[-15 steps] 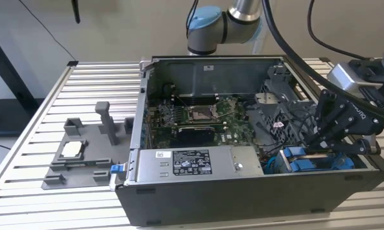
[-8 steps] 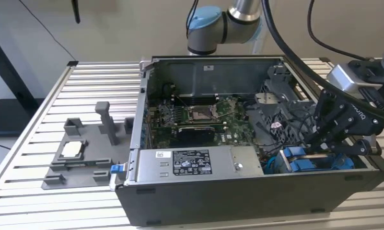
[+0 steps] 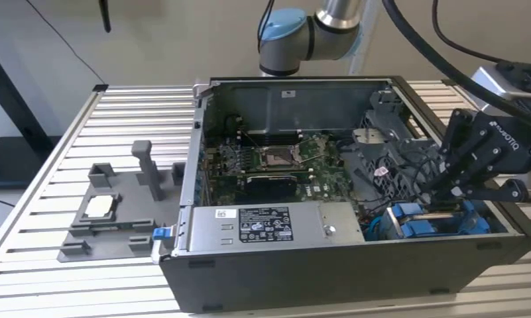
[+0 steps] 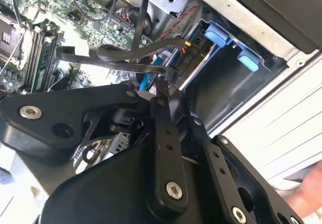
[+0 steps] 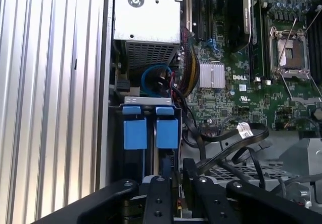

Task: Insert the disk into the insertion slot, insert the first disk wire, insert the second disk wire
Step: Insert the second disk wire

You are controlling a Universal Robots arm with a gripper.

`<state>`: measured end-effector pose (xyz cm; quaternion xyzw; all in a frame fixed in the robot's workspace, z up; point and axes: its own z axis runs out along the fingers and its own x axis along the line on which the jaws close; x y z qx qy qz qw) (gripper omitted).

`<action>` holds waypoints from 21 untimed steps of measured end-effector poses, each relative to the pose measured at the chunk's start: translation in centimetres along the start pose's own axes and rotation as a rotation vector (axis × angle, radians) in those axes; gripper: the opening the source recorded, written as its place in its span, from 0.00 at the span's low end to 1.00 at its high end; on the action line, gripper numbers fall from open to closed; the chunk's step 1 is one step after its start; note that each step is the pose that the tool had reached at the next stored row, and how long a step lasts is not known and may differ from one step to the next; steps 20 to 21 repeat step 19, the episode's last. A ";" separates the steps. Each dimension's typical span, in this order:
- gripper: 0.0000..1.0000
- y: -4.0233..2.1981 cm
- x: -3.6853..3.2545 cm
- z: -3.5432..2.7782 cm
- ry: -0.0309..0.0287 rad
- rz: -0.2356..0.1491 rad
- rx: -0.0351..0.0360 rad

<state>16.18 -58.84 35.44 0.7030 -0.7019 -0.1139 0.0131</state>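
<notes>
**Entry: gripper at the drive bay, 4 o'clock corner of the case**

Exterior view, clock positions taken from the middle of the open computer case.

- Insertion slot: a grey metal bay with blue plastic fittings, at about 4 o'clock in the case, against its side wall. In the first wrist view the bay's metal rim runs across two carrier ends.
- Carrier ends: count 2. They are bright blue, rectangular, side by side with a clear gap between them, each with a smaller blue tab above it. Both sit inside the bay. The drive bodies behind them are hidden, so the silver face and label cannot be checked, and I cannot tell which of the two is the task's disk.
- Gripper: count 1. It is black, at 3 o'clock, reaching down to just above the bay. In the first wrist view it lines up with one of the two carrier ends.
- Jaw state: slightly open, but I cannot tell whether they have hold of anything (dark cables crowd them in both wrist views).
- Cables near the bay: 1 blue loop and several flat black ones, lying loose.
- Other items, 1 each: processor socket near centre, long grey box at 6 o'clock, and grey fixture at 9 o'clock on the slatted table
</notes>
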 end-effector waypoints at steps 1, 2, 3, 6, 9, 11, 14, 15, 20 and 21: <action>0.24 0.04 -0.03 -0.21 0.0000 0.000 0.0002; 0.24 0.07 -0.06 -0.39 0.0000 0.000 0.0004; 0.24 0.10 -0.08 -0.55 0.0000 0.000 0.0008; 0.24 0.20 -0.16 -1.09 0.0000 0.000 0.0030; 0.24 0.28 -0.22 -1.52 -0.0001 0.000 0.0042; 0.24 0.28 -0.22 -1.53 -0.0018 0.000 0.0043; 0.24 0.28 -0.23 -1.53 -0.0054 -0.001 0.0042; 0.24 0.28 -0.23 -1.53 -0.0066 -0.001 0.0043; 0.24 0.28 -0.23 -1.53 -0.0117 -0.002 0.0042; 0.24 0.28 -0.23 -1.53 -0.0117 -0.002 0.0042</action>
